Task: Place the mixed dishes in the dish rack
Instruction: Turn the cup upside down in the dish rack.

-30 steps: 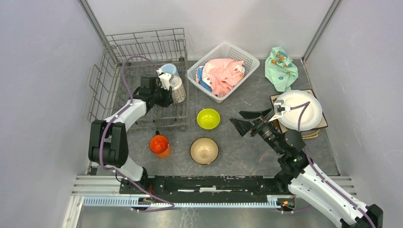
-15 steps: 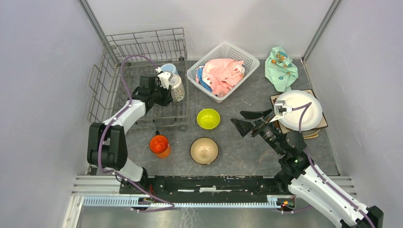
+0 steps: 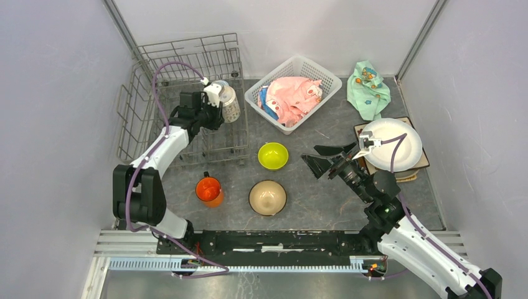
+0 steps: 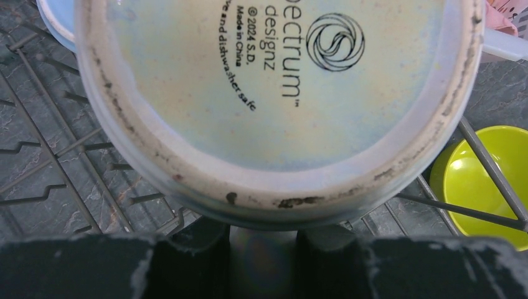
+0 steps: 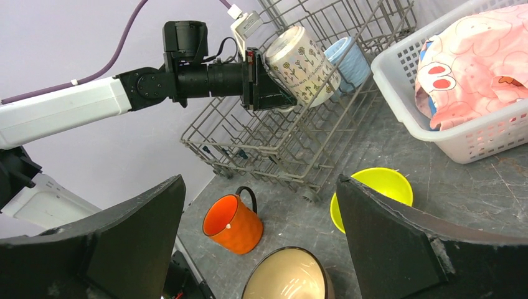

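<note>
**Left arm.** The left gripper (image 5: 271,84) was clenched on the handle of the white patterned mug (image 5: 303,64), with one finger on each side of the handle. The mug was tilted, with its mouth pointing down toward the rack. It was suspended over the right-hand portion of the dish rack (image 3: 187,60), above the tines and not resting on the rack floor. In the left wrist view, the printed underside of the mug filled most of the frame.

**Rack contents.** A light-blue mug (image 5: 350,61) sat inside the rack at its far right corner, just beside the held mug. Contact between the two mugs could not be determined.

**Right arm.** The right gripper (image 3: 314,157) was fully released and held nothing. It was positioned over the table just right of the lime-green bowl (image 3: 273,156).

**Items remaining on the table.**
- The orange mug (image 3: 210,190) stood upright near the rack's near edge.
- The tan bowl (image 3: 268,197) stood nearer than the lime-green bowl.
- The white plate (image 3: 392,146) rested on the dark square plate (image 3: 425,162) at the right.

**Other items.** The white lattice basket (image 3: 324,70) held the pink cloth (image 3: 289,96). The mint-green cloth (image 3: 368,87) lay at the far right.
</note>
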### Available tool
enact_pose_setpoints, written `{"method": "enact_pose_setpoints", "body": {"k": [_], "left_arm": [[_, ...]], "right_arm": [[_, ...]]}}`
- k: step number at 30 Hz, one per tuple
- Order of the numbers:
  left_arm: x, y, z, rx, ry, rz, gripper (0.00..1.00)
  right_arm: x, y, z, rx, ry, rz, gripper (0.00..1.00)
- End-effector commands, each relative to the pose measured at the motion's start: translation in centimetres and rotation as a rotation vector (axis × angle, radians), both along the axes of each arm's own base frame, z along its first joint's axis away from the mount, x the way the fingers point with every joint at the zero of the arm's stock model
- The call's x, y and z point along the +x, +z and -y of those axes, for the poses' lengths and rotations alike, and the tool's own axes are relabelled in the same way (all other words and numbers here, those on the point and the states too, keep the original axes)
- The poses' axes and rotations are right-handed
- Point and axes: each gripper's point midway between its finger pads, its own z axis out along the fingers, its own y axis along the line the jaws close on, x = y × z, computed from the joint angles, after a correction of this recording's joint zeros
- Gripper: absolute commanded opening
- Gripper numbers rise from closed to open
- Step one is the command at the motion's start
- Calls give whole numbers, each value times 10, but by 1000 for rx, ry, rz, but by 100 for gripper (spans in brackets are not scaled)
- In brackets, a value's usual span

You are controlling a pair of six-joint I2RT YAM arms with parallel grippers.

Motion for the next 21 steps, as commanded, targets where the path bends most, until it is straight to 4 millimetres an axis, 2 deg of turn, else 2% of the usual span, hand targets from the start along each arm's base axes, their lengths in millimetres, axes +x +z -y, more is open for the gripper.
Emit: {"method": "enact_pose_setpoints", "body": {"k": [1,9,17,21], "left_arm": [[46,117,-9,-29,58,401,2],[45,143,-18,-55,136,439,2],[42,139,-19,-58,144,446,2],[50,124,-18,-46,135,412,2]], "right_arm": [[2,8,3,11,-20,38,98],[4,4,3,-1,-28,31,98],[4,3,3,-3,-29,27,98],[4,4,4,-2,-30,29,98]]}}
